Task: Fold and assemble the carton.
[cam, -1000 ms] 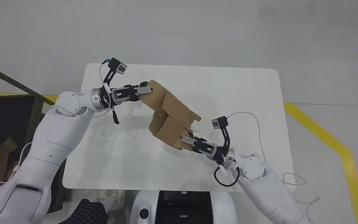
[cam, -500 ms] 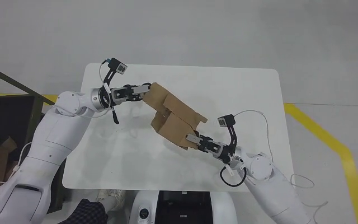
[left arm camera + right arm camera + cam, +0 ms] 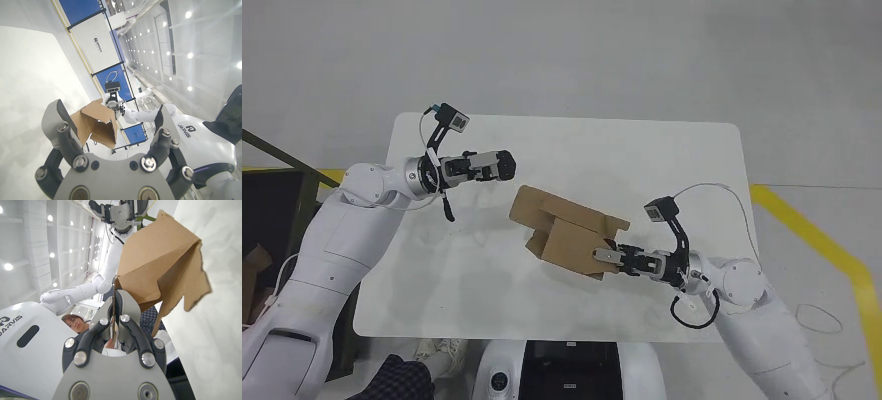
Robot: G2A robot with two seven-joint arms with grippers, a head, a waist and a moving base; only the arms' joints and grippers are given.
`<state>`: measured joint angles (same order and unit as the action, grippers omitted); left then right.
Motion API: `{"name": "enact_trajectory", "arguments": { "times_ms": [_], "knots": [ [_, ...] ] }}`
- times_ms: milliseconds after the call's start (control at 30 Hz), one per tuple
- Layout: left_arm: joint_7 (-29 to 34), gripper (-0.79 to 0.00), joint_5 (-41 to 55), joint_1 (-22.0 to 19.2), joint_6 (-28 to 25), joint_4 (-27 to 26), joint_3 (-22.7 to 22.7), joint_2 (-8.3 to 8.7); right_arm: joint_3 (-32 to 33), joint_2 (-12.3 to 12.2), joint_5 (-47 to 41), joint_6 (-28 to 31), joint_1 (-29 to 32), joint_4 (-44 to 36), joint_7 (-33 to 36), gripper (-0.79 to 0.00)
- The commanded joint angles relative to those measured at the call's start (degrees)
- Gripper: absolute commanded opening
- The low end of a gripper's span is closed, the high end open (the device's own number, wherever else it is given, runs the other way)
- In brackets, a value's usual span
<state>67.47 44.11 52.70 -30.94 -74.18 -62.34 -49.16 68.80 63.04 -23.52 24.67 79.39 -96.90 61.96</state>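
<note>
Carton (image 3: 567, 228) at mid bench (image 3: 672, 160), well inside all edges, part-folded, ends open, flaps loose; right gripper (image 3: 604, 256) grasping its near-right flap edge; left gripper (image 3: 504, 165) released, apart, off its far-left corner

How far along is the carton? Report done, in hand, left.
Done: the carton is opened into a tube. In hand: the right gripper is shut on its edge; the left gripper is open, apart from it. Left: the end flaps hang loose, not yet folded.
</note>
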Motion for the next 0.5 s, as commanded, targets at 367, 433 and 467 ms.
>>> {"name": "enact_trajectory", "arguments": {
  "times_ms": [367,433,467],
  "knots": [
    [0.0,0.0,0.0,0.0,0.0,0.0,0.0,0.0,2.3,-0.9,-6.3,-14.2,-7.0,1.1,8.8,-0.785],
    [0.0,0.0,0.0,0.0,0.0,0.0,0.0,0.0,1.8,-0.9,-6.5,-15.9,-8.6,2.4,8.6,-0.785],
    [0.0,0.0,0.0,0.0,0.0,0.0,0.0,0.0,1.6,-0.8,-6.6,-16.3,-9.2,2.8,8.7,-0.785]
  ]
}}
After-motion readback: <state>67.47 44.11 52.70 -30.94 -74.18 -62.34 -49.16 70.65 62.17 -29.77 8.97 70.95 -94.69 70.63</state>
